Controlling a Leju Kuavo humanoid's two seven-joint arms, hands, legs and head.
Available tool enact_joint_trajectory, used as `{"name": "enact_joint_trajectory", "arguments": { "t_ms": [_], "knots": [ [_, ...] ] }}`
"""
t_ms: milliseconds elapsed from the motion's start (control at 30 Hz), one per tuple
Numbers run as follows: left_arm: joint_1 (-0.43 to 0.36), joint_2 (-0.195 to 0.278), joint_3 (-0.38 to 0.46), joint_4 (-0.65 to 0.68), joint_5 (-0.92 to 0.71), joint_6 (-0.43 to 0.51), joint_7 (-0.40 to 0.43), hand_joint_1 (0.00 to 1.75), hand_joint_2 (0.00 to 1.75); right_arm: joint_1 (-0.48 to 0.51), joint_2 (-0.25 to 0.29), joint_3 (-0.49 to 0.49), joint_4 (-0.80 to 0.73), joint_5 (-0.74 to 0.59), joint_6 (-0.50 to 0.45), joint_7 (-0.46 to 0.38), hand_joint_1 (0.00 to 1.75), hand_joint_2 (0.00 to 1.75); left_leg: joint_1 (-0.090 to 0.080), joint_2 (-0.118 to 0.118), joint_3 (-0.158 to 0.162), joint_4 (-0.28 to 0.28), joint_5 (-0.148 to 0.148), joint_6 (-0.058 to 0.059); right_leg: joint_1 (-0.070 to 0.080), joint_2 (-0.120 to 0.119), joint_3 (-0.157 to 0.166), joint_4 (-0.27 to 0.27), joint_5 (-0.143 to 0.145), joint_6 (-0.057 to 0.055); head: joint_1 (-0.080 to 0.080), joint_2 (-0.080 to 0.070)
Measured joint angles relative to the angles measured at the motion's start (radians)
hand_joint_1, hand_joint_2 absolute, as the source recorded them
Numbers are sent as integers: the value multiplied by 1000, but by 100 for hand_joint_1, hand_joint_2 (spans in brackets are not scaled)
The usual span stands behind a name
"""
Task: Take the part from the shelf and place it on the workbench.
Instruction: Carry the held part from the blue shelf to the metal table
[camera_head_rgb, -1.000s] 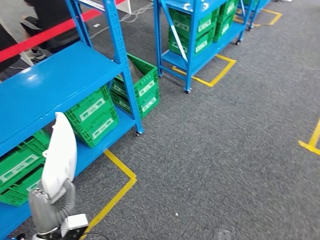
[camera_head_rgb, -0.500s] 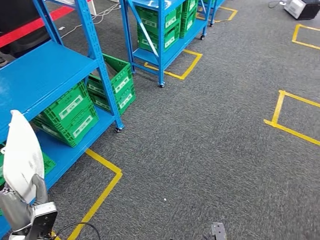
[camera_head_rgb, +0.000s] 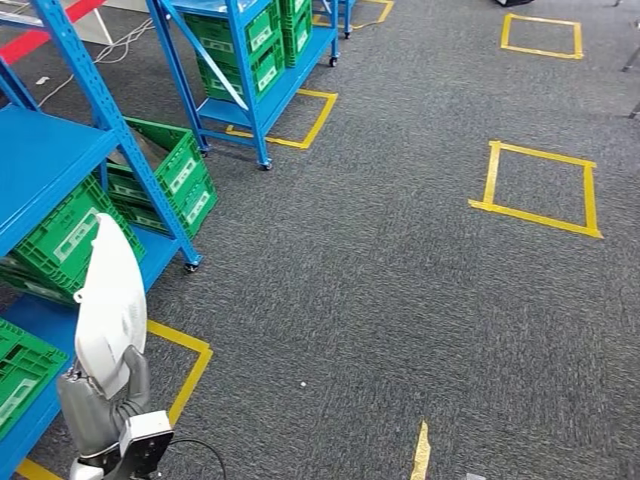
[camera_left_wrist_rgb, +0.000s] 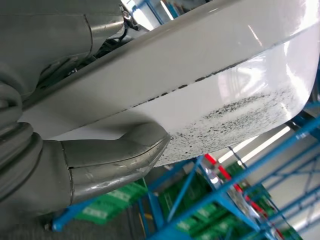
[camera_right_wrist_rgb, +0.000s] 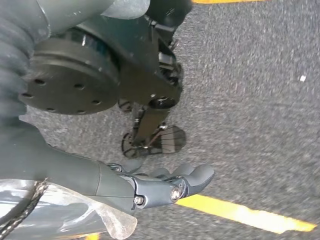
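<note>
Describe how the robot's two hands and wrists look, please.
The left hand is grey, with a ribbed cover and a thick smooth thumb. A small white box sits at its wrist, with a black cable curving from it. The right hand has darker, slim fingers joined by small round pins.

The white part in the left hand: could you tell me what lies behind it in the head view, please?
Behind the white part are the blue shelf and a tilted green crate. The part covers some of that crate and the shelf's lower deck.
</note>
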Motion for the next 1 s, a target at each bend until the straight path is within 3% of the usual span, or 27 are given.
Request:
{"name": "enact_joint_trajectory", "arguments": {
  "t_ms": [33, 67, 100, 167, 233, 300, 367, 433, 500, 533, 567, 600, 667, 733, 800, 833, 900, 967, 1000],
  "knots": [
    [-1, 0, -12, 6, 4, -5, 0, 175, 175, 2, -1, -1, 0, 0, -1, 5, 0, 175, 0, -2, -2, 16, 6, 0, 0, 13, -4, 3, 2, 0, 0, 0],
    [-2, 0, -24, 11, 9, -10, 0, 175, 175, 5, -3, -2, 1, 0, -3, 10, 0, 175, 0, -4, 15, -10, 32, 2, 0, 25, -6, 6, 3, 1, 0, 0],
    [-2, 0, -34, 14, 14, -16, 0, 175, 175, 8, -4, -2, 1, 1, -4, 13, 0, 175, 1, -11, 45, -68, 69, 5, 0, 38, -8, 9, 3, 2, 1, 0],
    [0, 0, -50, 18, 27, -33, 0, 175, 175, 9, -5, -2, 2, 4, -5, 16, 0, 175, 4, -57, 108, -195, 121, 13, 0, 63, -16, 16, 4, 8, 1, 0],
    [4, 1, -58, 21, 38, -59, 0, 175, 175, 7, -5, -2, 2, 7, -4, 15, 0, 175, 5, -89, 130, -252, 130, 19, -3, 86, -31, 21, 11, 21, 1, 0],
    [6, 0, -62, 23, 45, -87, 0, 175, 175, 9, -5, -1, 2, 8, -2, 14, 0, 175, 7, -71, 128, -265, 130, 25, -6, 105, -44, 22, 16, 34, 1, 0],
    [6, -3, -67, 24, 47, -104, 0, 175, 175, 12, -6, 0, 2, 9, -1, 14, 0, 175, 10, -45, 128, -277, 132, 35, -3, 77, -69, 56, -7, 43, 4, 0],
    [8, -5, -70, 26, 48, -109, 0, 175, 175, 11, -6, 1, 2, 9, -1, 14, 0, 175, 9, -17, 126, -281, 136, 41, 0, 22, -124, 166, -67, 49, 10, 0],
    [10, -6, -70, 29, 45, -115, 0, 175, 175, 9, -6, 3, 2, 11, 1, 15, 0, 175, 4, 12, 123, -281, 136, 43, -1, -2, -183, 293, -115, 54, 13, 0],
    [10, -6, -70, 31, 39, -123, 0, 175, 175, 10, -6, 4, 2, 13, 2, 15, 0, 175, 2, 26, 122, -281, 136, 44, -2, -6, -192, 316, -115, 55, 12, 0],
    [9, -8, -70, 32, 31, -134, 0, 175, 175, 11, -6, 7, 2, 15, 3, 16, 0, 175, 1, 38, 123, -281, 135, 44, -1, -9, -179, 298, -96, 54, 13, 0],
    [9, -10, -69, 33, 22, -147, 0, 175, 175, 12, -6, 9, 2, 17, 4, 16, 0, 175, 0, 48, 124, -281, 135, 44, -1, -17, -147, 241, -63, 51, 13, 0],
    [6, -15, -67, 33, 10, -173, 1, 175, 175, 10, -7, 15, 2, 18, 5, 16, 0, 175, -4, 67, 127, -280, 131, 40, 6, -57, -66, 93, -11, 41, 13, 0],
    [2, -17, -63, 35, 9, -196, 2, 175, 175, 4, -8, 20, 2, 19, 8, 14, 0, 175, -10, 84, 128, -279, 127, 32, 13, -83, -29, 20, 0, 29, 13, 0],
    [-3, -17, -61, 39, 8, -211, 1, 175, 175, 2, -8, 24, 2, 19, 10, 13, 0, 175, -11, 104, 132, -279, 123, 22, 15, -67, -27, 13, -2, 19, 13, 0],
    [-6, -16, -60, 41, 7, -215, 1, 175, 175, 5, -8, 26, 2, 19, 11, 12, 0, 175, -10, 102, 134, -274, 117, 16, 13, -57, -24, 10, -1, 14, 13, 0],
    [-10, -15, -59, 44, 1, -221, 1, 175, 175, 6, -8, 30, 2, 19, 11, 12, 0, 175, -5, 61, 116, -214, 80, 6, 7, -36, -8, 3, 1, 4, 8, 0],
    [-10, -13, -57, 50, -3, -224, 1, 175, 175, 3, -9, 36, 2, 19, 10, 13, 0, 175, 1, 11, 51, -75, 20, 1, 5, -13, -2, 3, -2, -3, 3, 0],
    [-10, -12, -57, 54, -4, -224, 1, 175, 175, 1, -9, 39, 2, 19, 10, 13, 0, 175, 3, 2, 15, -12, 1, -1, 6, 1, 2, 3, -5, -5, 2, 0]
  ]
}}
